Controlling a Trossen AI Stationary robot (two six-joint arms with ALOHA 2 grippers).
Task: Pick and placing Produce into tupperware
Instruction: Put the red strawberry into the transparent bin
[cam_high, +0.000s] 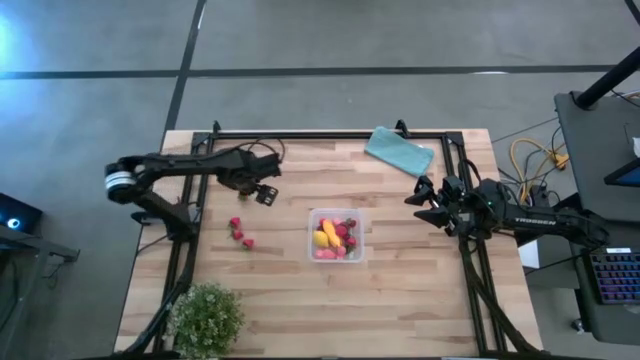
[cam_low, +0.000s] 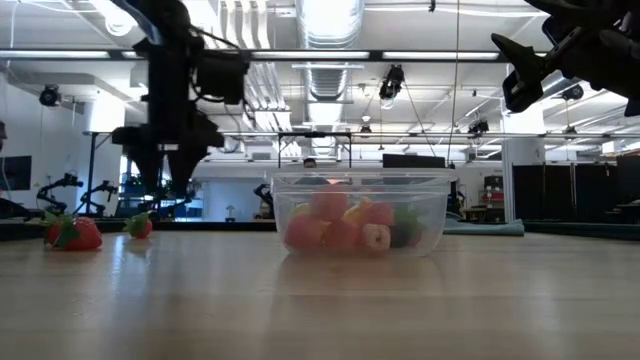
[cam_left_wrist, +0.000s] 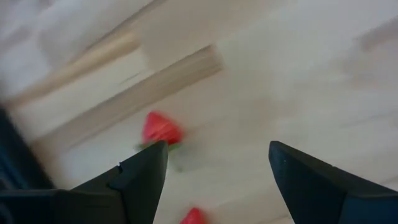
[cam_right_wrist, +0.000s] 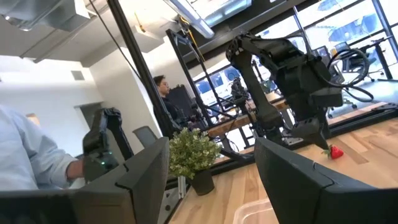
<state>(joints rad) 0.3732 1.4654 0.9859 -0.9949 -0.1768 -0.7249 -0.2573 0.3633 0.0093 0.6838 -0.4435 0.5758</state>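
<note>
From my remote station I see a pale butcher-block wooden table top edged by a black metal frame. At about one o'clock on that table lies a folded teal cloth, flat against the wood near the far rail. At about seven o'clock stands a small leafy green plant in a dark pot, close to the near corner. Beyond the table, at three o'clock, coiled yellow cables lie on the grey floor, and a keyboard with coloured backlighting sits further toward four o'clock.
</note>
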